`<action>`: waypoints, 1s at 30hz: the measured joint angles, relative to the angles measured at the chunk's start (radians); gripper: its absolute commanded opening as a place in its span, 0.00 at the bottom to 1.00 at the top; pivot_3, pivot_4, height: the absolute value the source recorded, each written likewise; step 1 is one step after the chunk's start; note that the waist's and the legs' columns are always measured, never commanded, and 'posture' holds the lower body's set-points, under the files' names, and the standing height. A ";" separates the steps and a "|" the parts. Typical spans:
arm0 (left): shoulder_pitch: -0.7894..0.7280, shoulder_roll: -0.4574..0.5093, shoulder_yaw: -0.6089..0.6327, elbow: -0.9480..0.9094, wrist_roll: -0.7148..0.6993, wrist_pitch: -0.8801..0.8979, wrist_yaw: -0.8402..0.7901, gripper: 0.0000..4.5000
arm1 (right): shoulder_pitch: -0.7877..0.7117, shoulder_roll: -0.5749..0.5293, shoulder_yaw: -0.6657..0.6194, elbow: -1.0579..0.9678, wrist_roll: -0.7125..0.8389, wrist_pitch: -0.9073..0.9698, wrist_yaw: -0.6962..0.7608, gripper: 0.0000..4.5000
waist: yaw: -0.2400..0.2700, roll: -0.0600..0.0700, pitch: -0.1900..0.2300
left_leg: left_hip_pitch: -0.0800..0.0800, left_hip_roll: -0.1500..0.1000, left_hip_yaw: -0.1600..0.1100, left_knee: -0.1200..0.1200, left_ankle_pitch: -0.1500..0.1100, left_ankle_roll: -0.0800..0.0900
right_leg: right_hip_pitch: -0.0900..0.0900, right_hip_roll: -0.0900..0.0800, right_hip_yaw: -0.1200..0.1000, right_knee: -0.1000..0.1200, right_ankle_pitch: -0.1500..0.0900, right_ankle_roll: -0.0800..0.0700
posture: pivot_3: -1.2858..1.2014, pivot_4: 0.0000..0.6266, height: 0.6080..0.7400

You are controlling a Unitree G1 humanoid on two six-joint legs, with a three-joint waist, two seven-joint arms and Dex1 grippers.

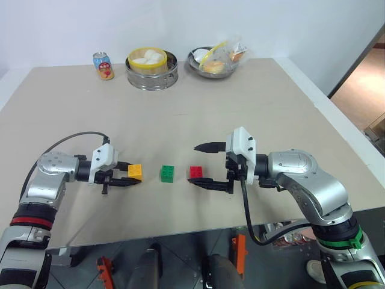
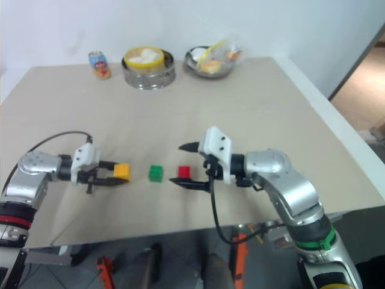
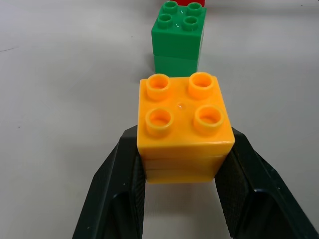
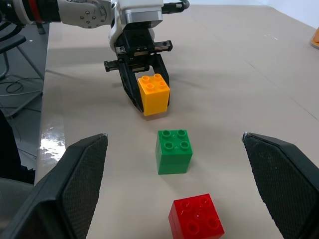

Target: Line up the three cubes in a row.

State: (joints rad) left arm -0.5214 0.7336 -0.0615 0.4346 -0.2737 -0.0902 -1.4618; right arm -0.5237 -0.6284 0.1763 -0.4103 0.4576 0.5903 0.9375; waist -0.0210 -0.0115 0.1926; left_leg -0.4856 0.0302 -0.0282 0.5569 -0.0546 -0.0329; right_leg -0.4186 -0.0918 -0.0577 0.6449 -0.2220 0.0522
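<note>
Three cubes lie in a line across the table: yellow-orange (image 1: 135, 171), green (image 1: 167, 173) and red (image 1: 196, 172). My left gripper (image 1: 136, 173) is shut on the yellow-orange cube (image 3: 182, 124), with a black finger (image 3: 119, 184) on each side of it, low over the table. The green cube (image 3: 178, 37) stands just past it. My right gripper (image 1: 192, 164) is open wide and points left. Its far finger hovers beyond the red cube and its near finger lies just in front of it, touching neither. In the right wrist view the red cube (image 4: 196, 216) is nearest, then green (image 4: 173, 151), then yellow-orange (image 4: 153, 93).
At the table's far edge stand a drink can (image 1: 103, 65), a metal steamer with buns (image 1: 151, 69) and a metal bowl of food (image 1: 215, 62). The front table edge (image 1: 180, 235) runs close below both grippers. Bare tabletop lies between the cubes and the far items.
</note>
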 measured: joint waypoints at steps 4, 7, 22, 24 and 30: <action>0.000 -0.002 0.000 0.000 0.005 -0.013 0.007 0.30 | 0.000 0.000 0.000 0.000 0.001 0.000 0.002 1.00 | 0.000 0.000 0.000 | 0.000 0.000 0.000 0.000 0.000 0.000 | 0.000 0.000 0.000 0.000 0.000 0.000 | 0.52 0.24 1.00; 0.000 -0.005 -0.001 0.018 0.018 -0.029 0.014 0.30 | 0.000 -0.002 0.000 0.000 0.002 0.000 0.003 1.00 | 0.000 0.000 0.000 | 0.000 0.000 0.001 0.000 0.000 0.000 | 0.001 0.000 0.000 0.000 0.000 0.000 | 0.52 0.24 1.00; -0.022 -0.036 -0.017 0.075 0.058 -0.080 0.003 0.30 | 0.002 -0.014 0.000 -0.003 0.010 0.003 -0.002 1.00 | 0.002 0.000 0.000 | 0.000 0.000 0.001 0.003 0.000 0.001 | 0.001 0.000 0.000 0.000 0.001 0.001 | 0.52 0.24 1.00; -0.030 -0.047 -0.020 0.083 0.060 -0.086 -0.002 0.30 | 0.004 -0.015 0.000 -0.011 0.010 0.005 -0.003 1.00 | 0.002 0.000 0.000 | 0.000 0.000 0.001 0.003 0.000 0.001 | 0.001 0.000 0.000 0.000 0.001 0.001 | 0.52 0.24 1.00; -0.069 -0.060 -0.029 0.129 0.077 -0.093 -0.011 0.30 | 0.009 -0.016 0.000 -0.021 0.012 0.017 -0.011 1.00 | 0.002 0.000 0.000 | 0.000 0.001 0.001 0.004 0.000 0.001 | 0.002 0.001 0.000 0.001 0.002 0.001 | 0.52 0.24 1.00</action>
State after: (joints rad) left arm -0.5902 0.6741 -0.0901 0.5640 -0.1966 -0.1827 -1.4725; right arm -0.5148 -0.6445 0.1762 -0.4314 0.4692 0.6071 0.9269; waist -0.0194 -0.0115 0.1926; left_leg -0.4856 0.0310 -0.0270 0.5613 -0.0549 -0.0321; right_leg -0.4166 -0.0912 -0.0576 0.6455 -0.2197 0.0532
